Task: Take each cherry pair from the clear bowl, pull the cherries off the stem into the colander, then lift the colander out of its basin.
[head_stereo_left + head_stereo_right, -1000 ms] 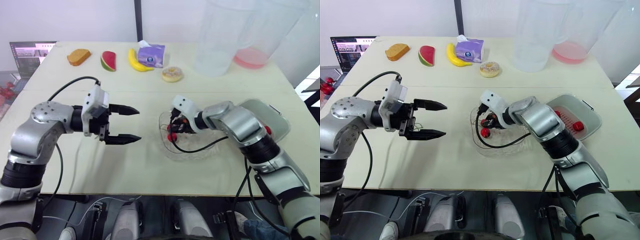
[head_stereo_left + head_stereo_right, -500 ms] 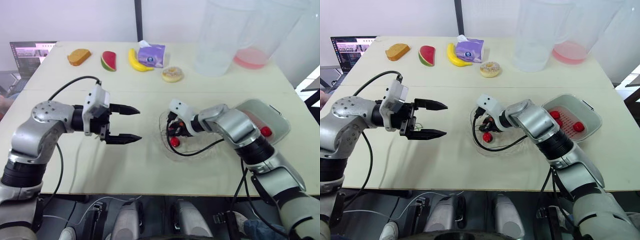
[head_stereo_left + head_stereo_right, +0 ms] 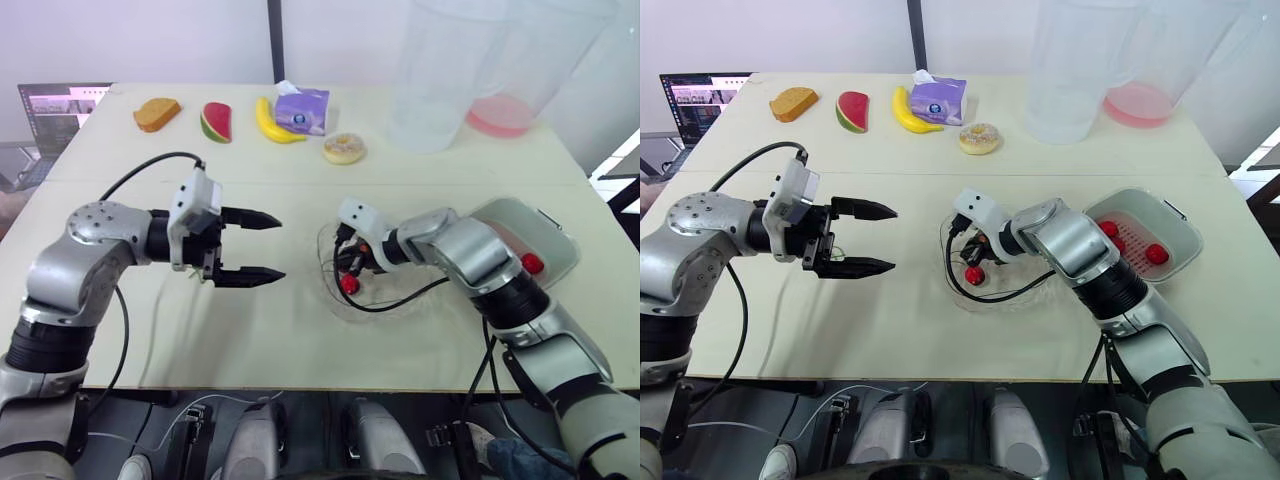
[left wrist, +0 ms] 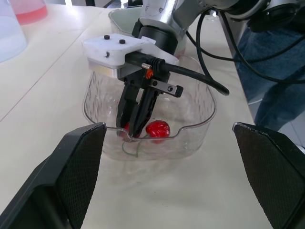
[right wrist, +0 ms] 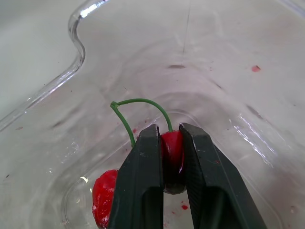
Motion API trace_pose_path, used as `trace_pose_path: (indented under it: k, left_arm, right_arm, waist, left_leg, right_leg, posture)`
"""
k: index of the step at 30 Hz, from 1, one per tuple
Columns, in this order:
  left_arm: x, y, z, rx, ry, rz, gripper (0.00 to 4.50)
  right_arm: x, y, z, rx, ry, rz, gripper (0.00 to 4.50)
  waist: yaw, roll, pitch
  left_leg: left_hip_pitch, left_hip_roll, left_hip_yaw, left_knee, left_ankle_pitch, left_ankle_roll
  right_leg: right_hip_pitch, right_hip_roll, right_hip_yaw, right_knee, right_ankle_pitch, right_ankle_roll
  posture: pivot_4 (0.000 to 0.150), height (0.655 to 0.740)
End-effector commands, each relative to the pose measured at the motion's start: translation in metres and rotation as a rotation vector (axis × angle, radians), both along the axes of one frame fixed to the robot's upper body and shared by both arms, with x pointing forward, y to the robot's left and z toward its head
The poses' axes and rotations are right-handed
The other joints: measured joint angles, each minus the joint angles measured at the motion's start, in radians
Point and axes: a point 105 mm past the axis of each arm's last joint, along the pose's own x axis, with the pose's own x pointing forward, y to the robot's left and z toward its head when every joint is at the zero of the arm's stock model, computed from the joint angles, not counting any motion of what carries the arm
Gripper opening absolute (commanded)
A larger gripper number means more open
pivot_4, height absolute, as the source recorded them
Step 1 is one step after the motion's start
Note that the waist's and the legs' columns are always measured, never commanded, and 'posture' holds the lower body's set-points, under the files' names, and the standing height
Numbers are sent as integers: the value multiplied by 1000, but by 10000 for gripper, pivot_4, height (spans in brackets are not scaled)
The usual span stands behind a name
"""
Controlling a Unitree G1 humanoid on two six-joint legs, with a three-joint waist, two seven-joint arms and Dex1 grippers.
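Glossy red cherry (image 5: 172, 150) on a thin arched green stem (image 5: 143, 101), clamped in my right tool (image 5: 170, 136) inside the rippled clear bowl (image 4: 202, 112); left tool (image 3: 885, 238) apart.

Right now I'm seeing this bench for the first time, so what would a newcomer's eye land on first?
The right gripper is down in the clear bowl mid-table, fingers shut on one cherry of a stemmed cherry pair. The left gripper hangs open left of the bowl, aimed at it. Far right, the red colander holds loose cherries.
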Motion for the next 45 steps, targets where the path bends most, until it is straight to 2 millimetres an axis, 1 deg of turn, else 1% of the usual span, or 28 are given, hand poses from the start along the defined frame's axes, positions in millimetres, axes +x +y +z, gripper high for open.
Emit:
trace_pose_path:
  k: [1, 3, 7, 11, 13, 16, 19, 22, 25, 29, 31, 35, 40, 43, 45]
  left_arm:
    - [1, -2, 10, 1, -47, -12, 45000]
    - [1, -2, 10, 1, -48, -11, 45000]
    - [1, -3, 11, -8, -45, -8, 45000]
    - [3, -5, 16, -39, -34, -5, 45000]
    - [5, -7, 20, -62, -26, -1, 45000]
    - [9, -14, 32, -145, 3, 7, 45000]
    - [18, -21, 42, -230, 38, 43, 45000]
    - [27, -31, 49, -333, 111, 81, 45000]
    - [31, -40, 50, -397, 179, 106, 45000]
    - [37, -52, 49, -483, 261, 143, 45000]
    - [44, -59, 47, -530, 292, 185, 45000]
    - [48, -71, 46, -610, 348, 234, 45000]
    - [46, -89, 43, -696, 432, 275, 45000]
    - [45, -94, 42, -723, 459, 294, 45000]
    - [45, -98, 37, -719, 470, 317, 45000]
  right_arm:
    - [3, -1, 35, 42, -102, 8, 1407]
    - [0, -8, 50, 58, -133, 0, 1407]
    - [-7, -17, 65, 80, -161, -13, 1407]
    - [-18, -36, 80, 115, -195, -59, 1407]
    - [-24, -41, 88, 166, -205, -78, 1407]
    - [-30, -48, 100, 277, -199, -132, 1407]
    - [-32, -51, 111, 400, -188, -199, 1407]
    - [-32, -53, 120, 543, -180, -267, 1407]
    - [-29, -53, 122, 642, -188, -324, 1407]
    - [-28, -51, 121, 710, -195, -377, 1407]
    - [-28, -51, 120, 719, -202, -397, 1407]
    - [-28, -52, 118, 713, -207, -421, 1407]
    - [-30, -49, 115, 699, -201, -412, 1407]
    - [-31, -48, 114, 697, -196, -409, 1407]
    - [-31, -47, 115, 695, -199, -404, 1407]
  waist:
    - [0, 0, 0]
    - [1, 0, 0]
    - [2, 0, 0]
    - [4, 0, 0]
    - [4, 0, 0]
    - [4, 0, 0]
    - [1, 0, 0]
    - [2, 0, 0]
    - [0, 0, 0]
    - [0, 0, 0]
    - [1, 0, 0]
    - [2, 0, 0]
    - [1, 0, 0]
    - [-2, 0, 0]
    - [-2, 0, 0]
  left_leg:
    - [0, 0, 0, 0, 0, 0]
    - [0, 0, 0, 0, 0, 0]
    - [0, 0, 0, 0, 0, 0]
    - [0, 0, 0, 0, 0, 0]
    - [0, 0, 0, 0, 0, 0]
    - [0, 0, -1, 0, 0, 0]
    - [0, 0, -1, 0, 0, 0]
    - [0, 0, -1, 0, 0, 0]
    - [0, 0, -1, 0, 0, 0]
    - [0, 0, -1, 0, 1, -1]
    - [0, 0, -1, 0, 1, -1]
    - [0, -1, -1, 0, 1, -1]
    - [0, -1, -1, 0, 1, -1]
    - [0, -1, -1, 0, 1, -1]
    - [0, -1, -1, -1, 1, -2]
  right_leg:
    - [0, 0, 0, 0, 0, 0]
    - [0, 0, 0, 0, 0, 0]
    - [0, -1, 0, 0, 0, 0]
    - [0, -1, 0, 0, 0, 0]
    - [0, -1, 0, 0, 0, 0]
    - [1, -1, 0, 0, 0, 0]
    - [1, -1, 0, 0, 0, 0]
    - [1, -1, 0, 1, 0, 0]
    - [0, -1, 0, 1, 0, 0]
    - [0, -2, 0, 2, 0, 0]
    - [0, -2, 0, 2, 0, 0]
    - [1, -2, 0, 1, 0, 0]
    - [1, -2, 0, 1, 0, 0]
    - [1, -2, 0, 1, 0, 0]
    - [1, -2, 0, 1, 0, 0]
  posture:
    - [1500, 7400]
    - [1500, 7400]
    - [1500, 7400]
    - [1500, 7400]
    - [1500, 7400]
    - [1500, 7400]
    - [1500, 7400]
    - [1500, 7400]
    - [1500, 7400]
    - [1500, 7400]
    - [1500, 7400]
    - [1500, 7400]
    - [1500, 7400]
    - [1500, 7400]
    - [1500, 7400]
